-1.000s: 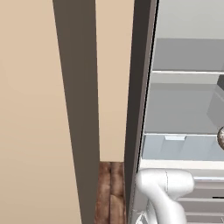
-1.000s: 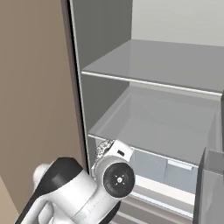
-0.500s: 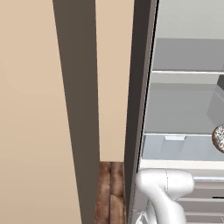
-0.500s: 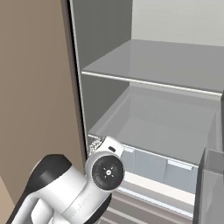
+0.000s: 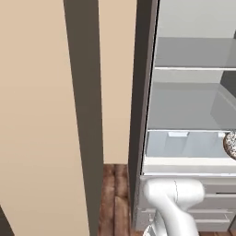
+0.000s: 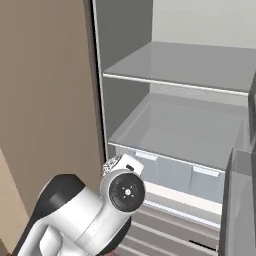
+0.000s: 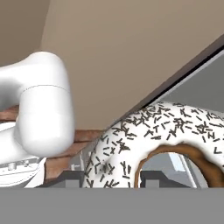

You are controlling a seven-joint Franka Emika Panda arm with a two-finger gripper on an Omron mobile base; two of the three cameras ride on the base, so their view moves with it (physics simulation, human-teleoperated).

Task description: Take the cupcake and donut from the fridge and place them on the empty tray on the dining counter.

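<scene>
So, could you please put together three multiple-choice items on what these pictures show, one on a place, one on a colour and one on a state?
1. Where is the brown ring donut with white speckled glaze?
A. On a wooden tray
B. Between the fingertips of the gripper
C. On a plate

2. What colour are the sprinkles on its glaze?
A. Dark brown
B. Pink
C. Blue

3. What state is the tall grey fridge in?
A. Shut
B. Tipped over
C. Open

Answers: B, since the hand view shows the donut up close between the two dark tips; A, since dark flecks cover the white glaze; C, since its pale shelves are exposed in both base views.
</scene>
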